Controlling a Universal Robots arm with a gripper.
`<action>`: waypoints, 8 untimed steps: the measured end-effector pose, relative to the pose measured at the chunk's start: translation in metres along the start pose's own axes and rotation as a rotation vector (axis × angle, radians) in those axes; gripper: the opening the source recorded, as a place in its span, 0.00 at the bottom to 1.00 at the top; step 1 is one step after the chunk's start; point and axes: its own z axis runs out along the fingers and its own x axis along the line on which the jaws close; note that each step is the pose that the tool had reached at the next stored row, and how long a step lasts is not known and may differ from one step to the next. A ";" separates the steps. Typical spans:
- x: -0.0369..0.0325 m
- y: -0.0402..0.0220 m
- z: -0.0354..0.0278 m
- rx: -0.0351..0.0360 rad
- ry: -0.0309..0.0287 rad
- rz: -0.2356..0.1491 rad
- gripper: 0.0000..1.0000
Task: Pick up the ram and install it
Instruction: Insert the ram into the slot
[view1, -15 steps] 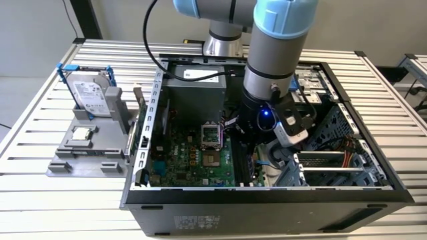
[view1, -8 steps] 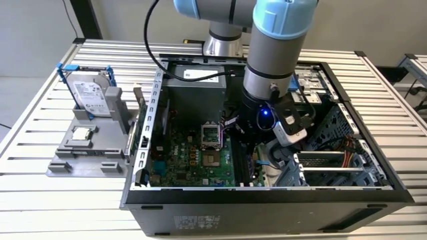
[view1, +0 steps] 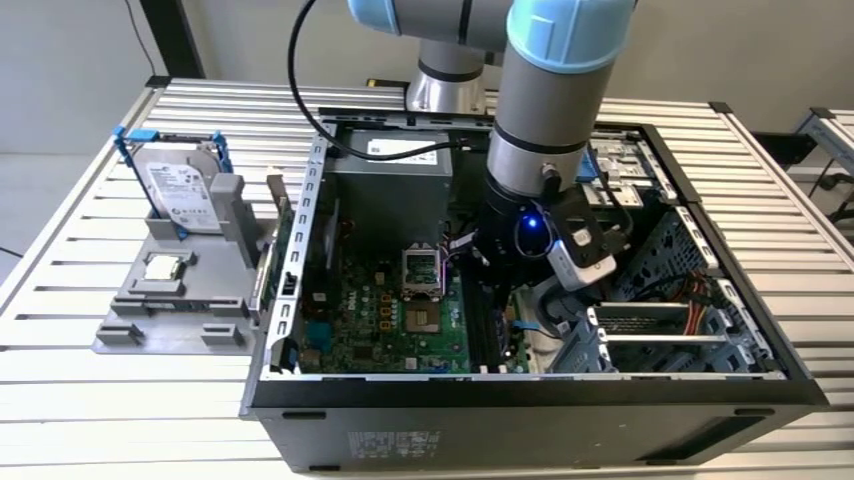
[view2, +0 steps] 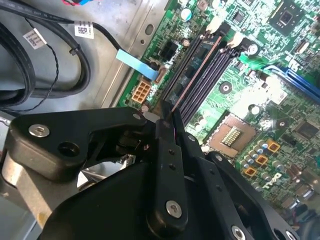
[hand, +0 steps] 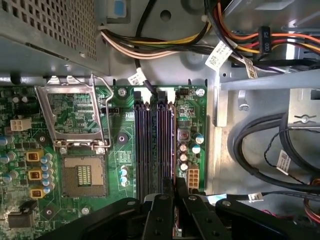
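Your gripper (view2: 167, 125) was pinched shut on the ram (view2: 195, 75), edge-on over the motherboard slots (hand: 152, 145). You had a light, stiff, fragile board; hold its bare edges, never the chips.

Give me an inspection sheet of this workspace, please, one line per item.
Surface: slatted metal table carrying an open computer case.
Job's things: ram edge-on along the motherboard's memory slots; seating cannot be told.
Clutter: hard drive upright in a grey holder beside the case.
Tool: tool inside the case, closed on the ram's near end.
Cables: bundled wires above the slots, clear of them.
Surroundings: another slatted table at the exterior view's right.
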 end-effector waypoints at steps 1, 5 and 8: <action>0.0000 0.0000 0.0000 0.0061 -0.0002 0.000 0.00; 0.0001 0.0008 0.0000 0.0294 -0.0008 -0.001 0.00; 0.0002 0.0039 0.0004 0.0312 -0.0009 -0.001 0.00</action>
